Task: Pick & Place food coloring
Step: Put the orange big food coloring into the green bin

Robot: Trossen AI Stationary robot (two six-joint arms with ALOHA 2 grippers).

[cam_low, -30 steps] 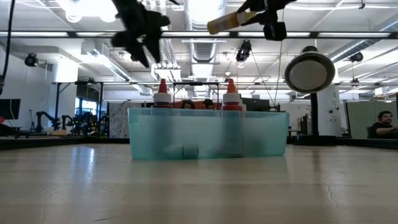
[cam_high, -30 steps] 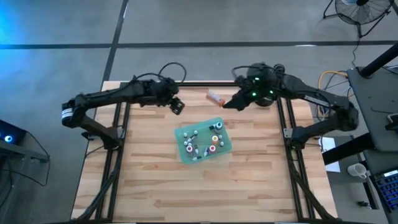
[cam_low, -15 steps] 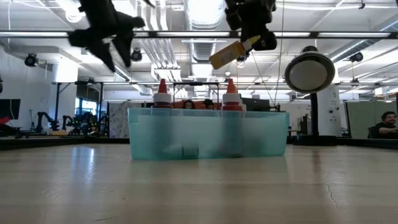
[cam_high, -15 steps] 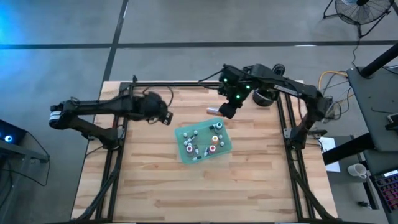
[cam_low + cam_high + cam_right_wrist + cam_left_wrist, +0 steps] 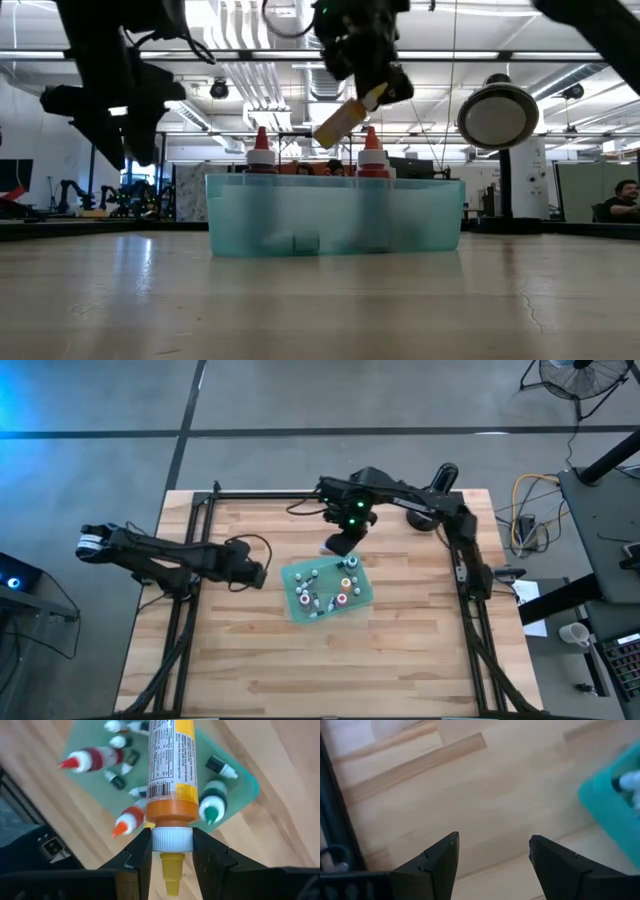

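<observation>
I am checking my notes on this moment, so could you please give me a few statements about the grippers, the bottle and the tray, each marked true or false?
1. The right gripper is shut on an orange bottle. True.
2. The orange bottle stands upright inside the teal tray. False: it hangs tilted in the air at the tray's far edge, held by its white collar.
3. The left gripper is open and holds nothing. True.
4. The left gripper hovers directly above the tray. False: it is over bare wood beside the tray.
5. The tray already holds several small bottles. True.
</observation>
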